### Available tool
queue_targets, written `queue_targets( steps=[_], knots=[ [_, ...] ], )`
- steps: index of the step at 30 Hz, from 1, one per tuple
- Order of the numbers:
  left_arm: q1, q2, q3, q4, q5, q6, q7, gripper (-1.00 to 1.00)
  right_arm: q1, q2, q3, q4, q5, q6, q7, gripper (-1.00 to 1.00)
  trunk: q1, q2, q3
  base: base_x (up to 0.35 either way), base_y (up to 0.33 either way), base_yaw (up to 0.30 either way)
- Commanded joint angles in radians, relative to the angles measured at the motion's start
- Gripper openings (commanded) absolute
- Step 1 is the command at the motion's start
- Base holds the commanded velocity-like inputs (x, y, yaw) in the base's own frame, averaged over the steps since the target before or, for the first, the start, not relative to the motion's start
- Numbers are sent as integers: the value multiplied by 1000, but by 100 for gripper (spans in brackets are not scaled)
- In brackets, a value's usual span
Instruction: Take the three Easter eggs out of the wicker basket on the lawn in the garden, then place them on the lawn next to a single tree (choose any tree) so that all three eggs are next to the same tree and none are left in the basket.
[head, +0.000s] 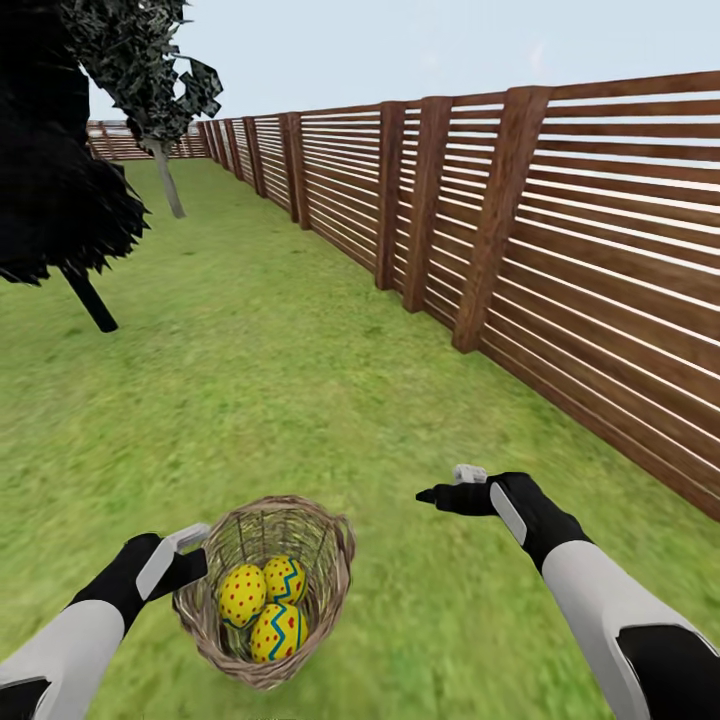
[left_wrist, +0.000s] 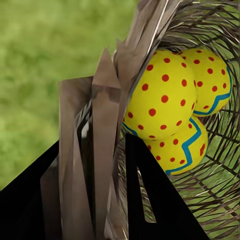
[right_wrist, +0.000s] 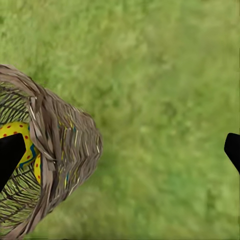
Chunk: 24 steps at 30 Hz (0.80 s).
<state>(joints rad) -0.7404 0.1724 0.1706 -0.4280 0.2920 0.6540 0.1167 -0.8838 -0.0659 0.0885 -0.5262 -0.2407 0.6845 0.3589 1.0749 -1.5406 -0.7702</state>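
Gripping wicker basket (head: 268, 590) rim: left gripper (head: 190, 553) pinched on wall, eggs (head: 262, 605) just inside. Right gripper (head: 447, 494) spread, empty, near basket's far side.

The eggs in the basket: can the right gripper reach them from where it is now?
Probably yes. The right gripper hangs open over bare lawn beside the basket, whose top is open, and nothing lies between it and the eggs.
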Motion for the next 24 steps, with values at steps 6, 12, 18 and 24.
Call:
queue_targets(
  steps=[6, 12, 18, 24],
  knots=[
    [0, -1, 4, -2, 16, 4, 7, -100, -1, -2, 7, 0, -11, 4, -3, 100, -23, 42, 18, 0, 0, 288],
    [-1, 0, 4, -2, 18, 4, 7, -100, 0, -3, 7, 0, -11, 4, -3, 100, -46, 84, 37, 0, 0, 288],
    [0, 1, 4, -1, 18, 4, 6, -100, -1, -3, 7, 1, -11, 4, -3, 100, -69, 126, 56, 0, 0, 288],
    [-1, 4, 6, -1, 18, 4, -33, -100, -1, -3, 7, 2, -11, 4, -3, 100, -92, 168, 74, 0, 0, 288]
  ],
)
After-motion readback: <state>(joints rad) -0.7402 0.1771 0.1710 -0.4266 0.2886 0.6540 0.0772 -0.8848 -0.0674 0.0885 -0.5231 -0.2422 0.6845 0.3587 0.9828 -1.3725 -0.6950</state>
